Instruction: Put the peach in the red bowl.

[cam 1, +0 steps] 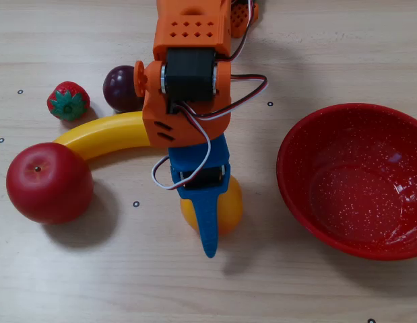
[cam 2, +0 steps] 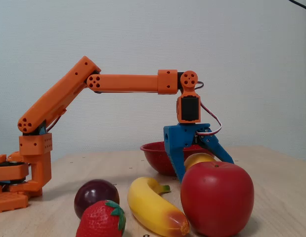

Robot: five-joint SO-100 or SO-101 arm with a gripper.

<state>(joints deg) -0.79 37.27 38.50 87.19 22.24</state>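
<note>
The peach [cam 1: 230,208] is a round orange-yellow fruit on the table, in the middle of the overhead view. It is partly covered by my blue gripper [cam 1: 211,232]. In the fixed view the peach [cam 2: 198,159] shows between the two blue fingers, just behind the apple. My gripper [cam 2: 207,168] is open, with one jaw on each side of the peach. I cannot tell whether either jaw touches it. The red bowl [cam 1: 296,182] with white speckles stands empty to the right of the peach in the overhead view. In the fixed view the bowl [cam 2: 153,152] is behind the gripper.
A big red apple [cam 1: 50,182], a yellow banana [cam 1: 104,134], a strawberry [cam 1: 68,101] and a dark plum [cam 1: 119,87] lie left of the arm in the overhead view. In the fixed view the apple [cam 2: 217,197] stands in front of the peach.
</note>
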